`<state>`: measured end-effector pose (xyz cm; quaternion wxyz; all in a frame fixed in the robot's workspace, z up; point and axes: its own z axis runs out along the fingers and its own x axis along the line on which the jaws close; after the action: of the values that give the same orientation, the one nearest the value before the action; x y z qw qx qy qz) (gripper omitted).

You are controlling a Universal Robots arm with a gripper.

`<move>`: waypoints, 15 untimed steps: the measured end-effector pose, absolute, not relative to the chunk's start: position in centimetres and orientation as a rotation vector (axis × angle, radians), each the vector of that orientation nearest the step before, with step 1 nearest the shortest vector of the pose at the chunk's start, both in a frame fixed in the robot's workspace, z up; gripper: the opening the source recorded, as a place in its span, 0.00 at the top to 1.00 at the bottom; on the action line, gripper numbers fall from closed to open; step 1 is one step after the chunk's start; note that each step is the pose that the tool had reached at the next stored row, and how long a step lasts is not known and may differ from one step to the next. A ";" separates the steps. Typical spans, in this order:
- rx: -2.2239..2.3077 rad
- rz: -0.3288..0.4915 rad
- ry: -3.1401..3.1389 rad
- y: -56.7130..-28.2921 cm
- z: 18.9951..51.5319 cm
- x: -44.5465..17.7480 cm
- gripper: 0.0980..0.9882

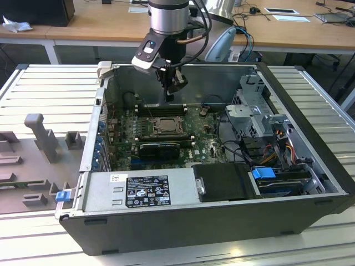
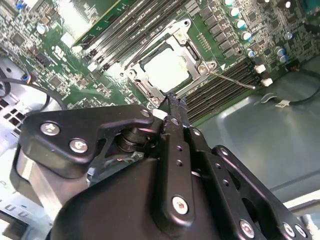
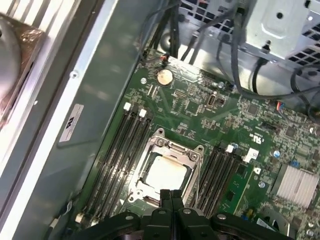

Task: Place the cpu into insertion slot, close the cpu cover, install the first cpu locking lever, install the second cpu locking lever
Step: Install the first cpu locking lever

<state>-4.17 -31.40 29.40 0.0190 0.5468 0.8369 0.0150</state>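
The cpu (image 1: 165, 126) (image 2: 167, 70) (image 3: 167, 172) lies pale and flat in the insertion slot (image 1: 153, 129) at the centre of the green motherboard. The shiny cpu cover (image 2: 188, 48) (image 3: 172, 146) lies down around it as a frame. A thin metal locking lever (image 2: 233, 80) sticks out from one corner of the socket, slanting over the memory slots. My gripper (image 1: 169, 97) (image 2: 173, 101) (image 3: 170, 194) hangs above the far edge of the socket, shut with nothing between its fingertips and touching nothing.
The board sits inside an open computer case (image 1: 183, 69). Long black memory slots (image 3: 117, 150) flank the socket. A metal drive cage (image 1: 258, 108) and cables (image 1: 277, 147) fill the exterior view's right. A silver power supply (image 1: 166, 188) is at the front. Grey fixtures (image 1: 41, 138) stand outside.
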 end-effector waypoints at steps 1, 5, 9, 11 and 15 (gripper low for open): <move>1.671 0.047 2.615 -31.4 29.4 -4.2 0.99; 1.487 0.051 2.727 -31.4 29.2 -4.2 0.99; 1.350 0.054 2.799 -31.4 29.0 -4.2 0.99; 1.248 0.056 2.847 -31.4 28.9 -4.2 0.99; 1.089 0.058 2.914 -31.4 28.6 -4.2 0.99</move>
<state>-4.17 -31.40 28.64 0.0153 0.3498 0.9365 0.0188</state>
